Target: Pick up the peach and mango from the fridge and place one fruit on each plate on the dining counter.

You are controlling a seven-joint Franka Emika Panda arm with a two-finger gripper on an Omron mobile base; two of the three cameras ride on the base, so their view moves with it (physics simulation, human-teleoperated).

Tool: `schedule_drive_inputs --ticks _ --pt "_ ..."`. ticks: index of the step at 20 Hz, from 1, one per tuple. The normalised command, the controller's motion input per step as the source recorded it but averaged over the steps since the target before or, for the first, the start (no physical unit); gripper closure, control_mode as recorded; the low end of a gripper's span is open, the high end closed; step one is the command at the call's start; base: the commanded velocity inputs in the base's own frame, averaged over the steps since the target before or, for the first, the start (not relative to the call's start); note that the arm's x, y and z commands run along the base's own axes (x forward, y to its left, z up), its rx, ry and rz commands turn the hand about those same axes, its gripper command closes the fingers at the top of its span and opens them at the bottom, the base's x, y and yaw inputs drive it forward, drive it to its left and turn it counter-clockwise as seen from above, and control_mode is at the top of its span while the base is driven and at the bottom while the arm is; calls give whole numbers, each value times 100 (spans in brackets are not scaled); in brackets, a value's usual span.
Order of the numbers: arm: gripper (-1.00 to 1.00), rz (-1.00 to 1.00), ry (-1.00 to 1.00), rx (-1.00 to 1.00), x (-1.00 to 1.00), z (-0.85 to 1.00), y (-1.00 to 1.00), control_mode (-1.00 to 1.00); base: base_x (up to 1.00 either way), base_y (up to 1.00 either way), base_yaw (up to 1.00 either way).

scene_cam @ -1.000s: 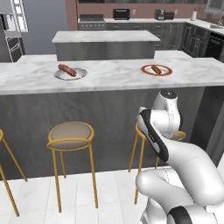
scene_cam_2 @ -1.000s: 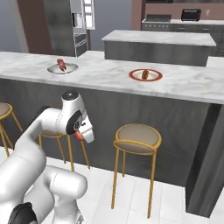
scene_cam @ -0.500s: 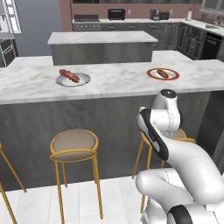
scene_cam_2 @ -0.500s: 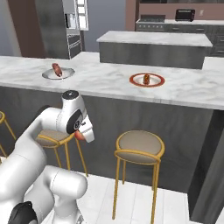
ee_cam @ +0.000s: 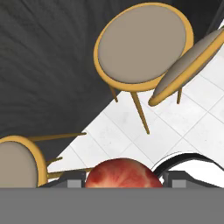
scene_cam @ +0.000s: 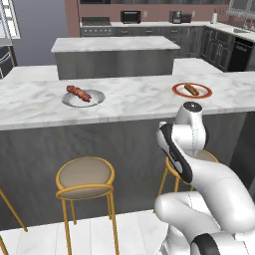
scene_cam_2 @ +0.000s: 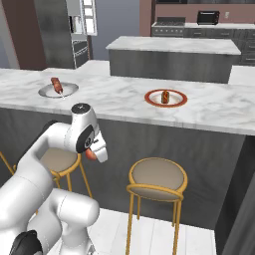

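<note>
My gripper (ee_cam: 124,180) is shut on a round red-and-orange fruit, the peach (ee_cam: 123,175) by its look; it also peeks out under the hand as an orange bit (scene_cam_2: 90,154). The hand hangs low in front of the dining counter (scene_cam: 129,107), pointing down at the floor. On the counter sit a silver-grey plate (scene_cam: 94,99) bearing a meat skewer and a red-rimmed plate (scene_cam: 178,90) bearing a sausage. The same plates show as grey plate (scene_cam_2: 69,90) and red-rimmed plate (scene_cam_2: 152,97). The fridge (scene_cam_2: 79,25) stands far back on the left. The mango is out of view.
Gold-legged round stools (scene_cam: 85,177) (scene_cam_2: 158,178) (ee_cam: 142,43) stand against the counter's dark base, below and beside the hand. A second island (scene_cam: 114,45) lies behind the counter, with dark wall cabinets and a microwave (scene_cam: 130,16) beyond it. White floor tiles (ee_cam: 131,131) lie under the hand.
The whole scene has shifted: the base has driven closer to the dining counter, which now looks larger and lower in both base views. The arm keeps its pose, still holding the fruit.
</note>
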Motion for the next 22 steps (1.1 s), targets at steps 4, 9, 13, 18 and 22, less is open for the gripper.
schedule_drive_inputs --ticks 4,9,13,18,22 --pt "100 0 0 0 0 0 0 100 45 43 -2" --pt "100 0 0 0 0 0 0 100 48 30 -1" --pt "100 0 0 0 0 0 0 100 54 18 -1" --pt "100 0 0 0 0 0 0 100 48 23 -1" --pt "100 0 0 0 0 0 0 100 29 22 0"
